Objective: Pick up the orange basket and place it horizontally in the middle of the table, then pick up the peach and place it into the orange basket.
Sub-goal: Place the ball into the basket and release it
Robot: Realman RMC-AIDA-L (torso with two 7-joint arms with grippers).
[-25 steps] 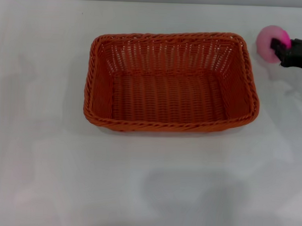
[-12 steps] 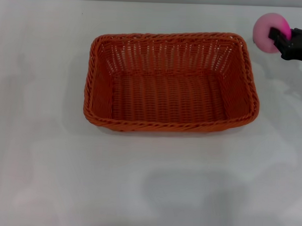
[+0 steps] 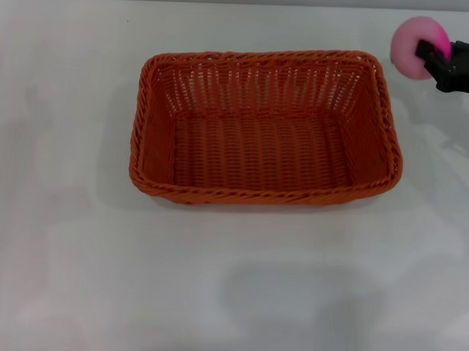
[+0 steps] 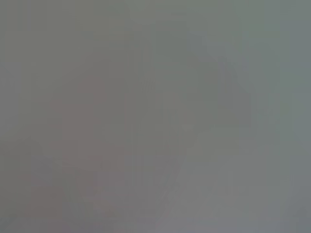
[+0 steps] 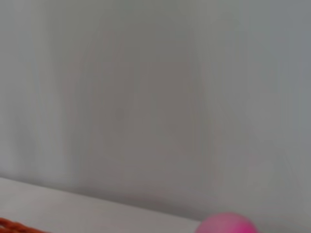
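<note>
The wide, plain white tabletop [image 3: 238, 283] lay bare across the near part of the head view. Farther back, about the middle of the table, stood the large rectangular orange woven basket [image 3: 265, 126] with its rounded corners and braided rim, its long side running across the view and its opening facing up. Nothing lay inside it; the woven floor showed all the way across.

Beyond the basket's far right corner, near the right edge of the head view, the black right gripper [image 3: 433, 53] was closed on the small pale pink ball-shaped peach [image 3: 415, 45] with its magenta patch. The fruit sat to the left of the gripper body, and a dark finger [image 3: 428, 51] crossed its right side. The peach was apart from the basket, outside the rim, and it was held up off the tabletop.

In the right wrist view the top of the pink fruit [image 5: 227, 224] showed at the frame edge, with a sliver of the orange rim [image 5: 17, 226] at a corner and a grey wall behind.

The left gripper did not appear in the head view, and the left wrist view showed only a blank grey surface.
</note>
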